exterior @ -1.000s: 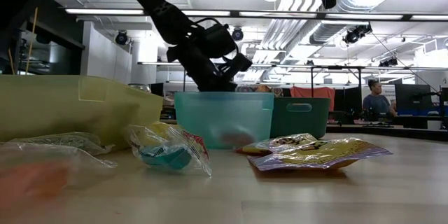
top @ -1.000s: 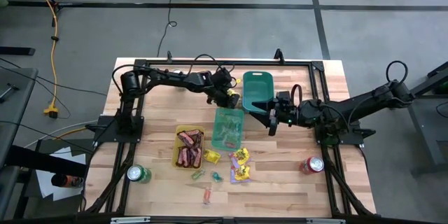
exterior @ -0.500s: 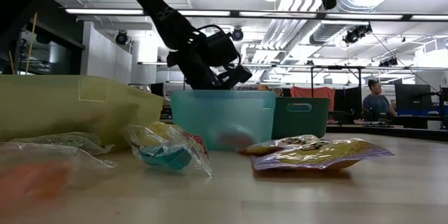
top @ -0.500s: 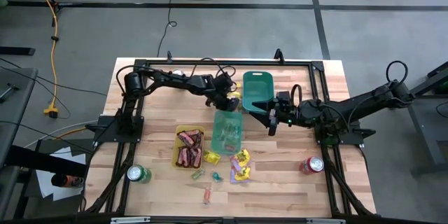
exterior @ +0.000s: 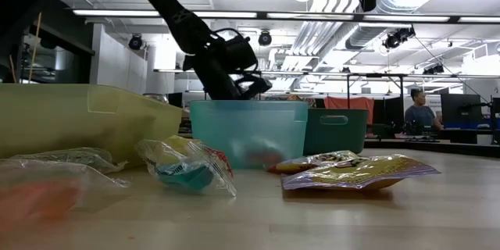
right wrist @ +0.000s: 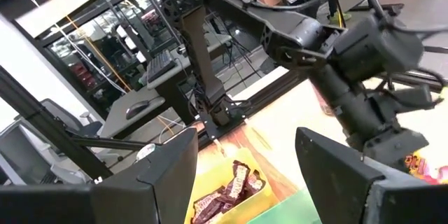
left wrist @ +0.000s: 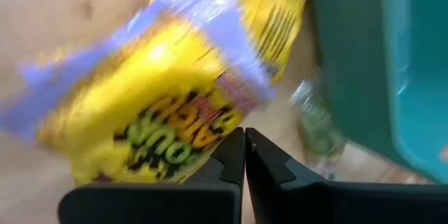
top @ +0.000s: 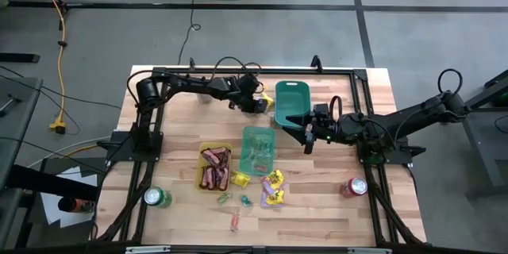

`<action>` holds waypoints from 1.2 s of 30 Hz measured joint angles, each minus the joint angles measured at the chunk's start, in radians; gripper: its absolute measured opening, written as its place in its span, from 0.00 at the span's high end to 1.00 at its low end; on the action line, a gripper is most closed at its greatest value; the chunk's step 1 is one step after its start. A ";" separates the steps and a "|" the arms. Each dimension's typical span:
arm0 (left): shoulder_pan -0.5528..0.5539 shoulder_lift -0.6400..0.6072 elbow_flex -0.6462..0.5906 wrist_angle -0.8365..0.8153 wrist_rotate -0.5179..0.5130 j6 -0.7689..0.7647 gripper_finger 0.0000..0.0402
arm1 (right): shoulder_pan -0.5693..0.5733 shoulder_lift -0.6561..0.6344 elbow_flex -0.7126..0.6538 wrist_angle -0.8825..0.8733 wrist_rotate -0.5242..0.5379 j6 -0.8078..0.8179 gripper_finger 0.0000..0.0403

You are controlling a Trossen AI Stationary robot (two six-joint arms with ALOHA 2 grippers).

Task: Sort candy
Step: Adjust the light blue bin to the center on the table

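Grey workshop floor surrounds a pale wooden desk point(top: 182, 103) framed by black rails. Near its centre sits a clear teal tray point(top: 258, 149) with a few small sweets in it; at its 8 o'clock, touching or nearly so, a yellow tray point(top: 200, 166) holds dark red-brown bars point(top: 214, 168). At the teal tray's 1 o'clock stands a darker green tray point(top: 290, 101). Loose yellow packets point(top: 274, 186) and tiny pale pieces point(top: 235, 201) lie at the teal tray's 6 o'clock, with a green can point(top: 156, 198) at 8 o'clock and a red can point(top: 353, 187) at 4 o'clock.

The left pincer point(top: 259, 103), just beside the green tray at its 9 o'clock, is shut and empty beside a yellow packet point(left wrist: 182, 105); the left wrist view shows the packet lying beyond the closed fingers point(left wrist: 224, 164), with the green tray's wall alongside. The right pincer point(top: 305, 131) hovers at the teal tray's 2 o'clock, released and empty.

The packet looks light, limp and crinkly, its glossy film likely slippery. A grip on the flat sealed edge seems safest; squeezing the filled middle could let it slide out. It should tolerate a short drop.
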 joint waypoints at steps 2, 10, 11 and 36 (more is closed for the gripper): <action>0.007 -0.021 0.000 0.002 -0.002 0.006 1.00 | 0.000 0.000 0.000 -0.003 0.000 0.000 0.41; -0.011 -0.109 0.001 0.027 0.133 0.068 1.00 | 0.000 0.000 0.000 -0.007 0.000 0.000 0.41; -0.013 -0.108 0.001 0.025 0.184 0.067 1.00 | 0.000 0.000 0.000 -0.009 0.000 0.000 0.41; -0.212 -0.012 0.000 0.056 0.173 0.007 1.00 | -0.002 0.000 0.000 -0.012 0.000 0.029 0.41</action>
